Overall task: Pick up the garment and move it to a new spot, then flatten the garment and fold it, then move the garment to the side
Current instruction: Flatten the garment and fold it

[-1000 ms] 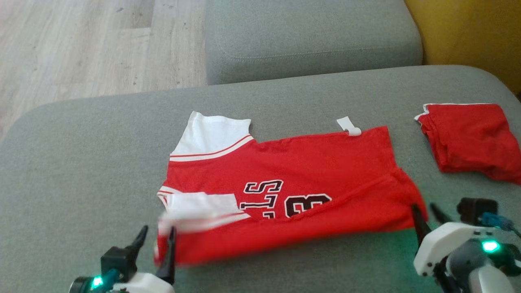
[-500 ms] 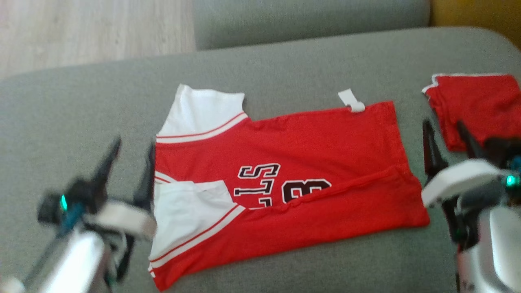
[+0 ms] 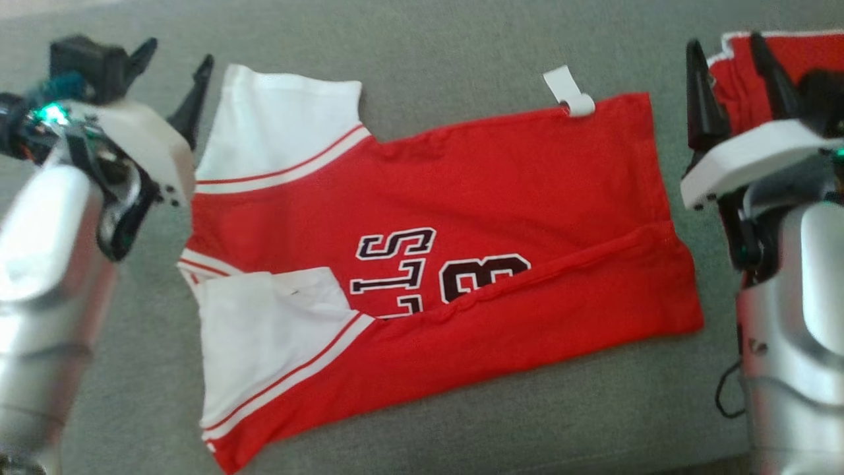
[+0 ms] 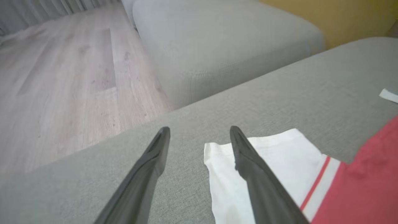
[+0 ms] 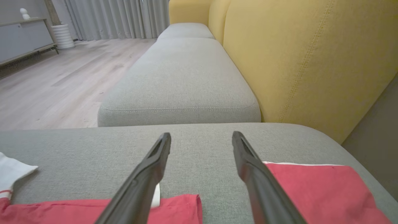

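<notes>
Head view: the jersey [image 3: 428,251] lies flat on the grey cushion [image 3: 461,39]. It is red with white, red-striped sleeves, and its near edge is folded over part of the black lettering. A white tag [image 3: 568,92] sits at the far edge. My left gripper [image 3: 179,51] is spread beside the far sleeve [image 3: 277,125], holding nothing. My right gripper [image 3: 723,39], also spread, stands between the jersey and the red shorts [image 3: 798,49].

Left wrist view: my fingers gape over the cushion and the sleeve's corner.

Right wrist view: my fingers gape, one over the jersey's hem, one over the shorts.
</notes>
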Robot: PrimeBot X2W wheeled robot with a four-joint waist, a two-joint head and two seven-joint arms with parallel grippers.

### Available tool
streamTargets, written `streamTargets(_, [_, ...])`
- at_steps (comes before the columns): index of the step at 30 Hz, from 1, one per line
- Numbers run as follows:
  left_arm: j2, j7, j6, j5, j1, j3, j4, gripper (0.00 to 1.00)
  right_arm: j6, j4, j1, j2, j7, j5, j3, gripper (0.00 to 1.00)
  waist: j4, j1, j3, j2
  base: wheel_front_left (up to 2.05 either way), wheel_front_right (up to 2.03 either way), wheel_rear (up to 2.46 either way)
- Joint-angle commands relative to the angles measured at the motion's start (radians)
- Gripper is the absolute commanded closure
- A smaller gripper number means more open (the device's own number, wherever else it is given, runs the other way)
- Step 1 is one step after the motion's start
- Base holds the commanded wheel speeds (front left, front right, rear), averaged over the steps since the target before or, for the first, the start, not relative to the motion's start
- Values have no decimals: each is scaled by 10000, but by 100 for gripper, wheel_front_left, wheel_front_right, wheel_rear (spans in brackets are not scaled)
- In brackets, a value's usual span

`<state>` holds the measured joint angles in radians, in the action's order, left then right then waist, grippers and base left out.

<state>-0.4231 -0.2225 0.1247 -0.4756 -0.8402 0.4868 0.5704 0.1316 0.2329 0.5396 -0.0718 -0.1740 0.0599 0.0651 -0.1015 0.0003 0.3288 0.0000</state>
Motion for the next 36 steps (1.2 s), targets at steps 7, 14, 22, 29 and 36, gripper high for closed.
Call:
streamTargets(7, [-697, -1292, 56, -1128, -1699, 776, 957, 0, -9, 234, 821, -70, 223, -46, -345, 0, -523, -3, 943, 0, 0, 0, 0])
streamTargets(14, [-949, -1441, 58, -1788, -2111, 1578, 1481, 0, -9, 509, 1001, -5, 451, 15, -443, 0, -691, -3, 1150, 0, 0, 0, 0])
streamTargets(22, [-1072, -1723, 58, -2622, -2396, 2580, 1795, 0, -9, 647, 1172, 32, 564, -30, -387, 0, -814, -3, 1317, 0, 0, 0, 0])
streamTargets(29, [-1048, -1965, 59, -3556, -2491, 3001, 1892, 100, -9, 668, 1280, -37, 532, -150, -379, 0, -700, -3, 1322, 0, 0, 0, 0])
streamTargets(36, [-729, 451, 59, -3574, -2562, 2883, 1808, 100, -9, 899, 1189, -544, 280, 123, -827, 0, -91, -3, 681, 0, 0, 0, 0])
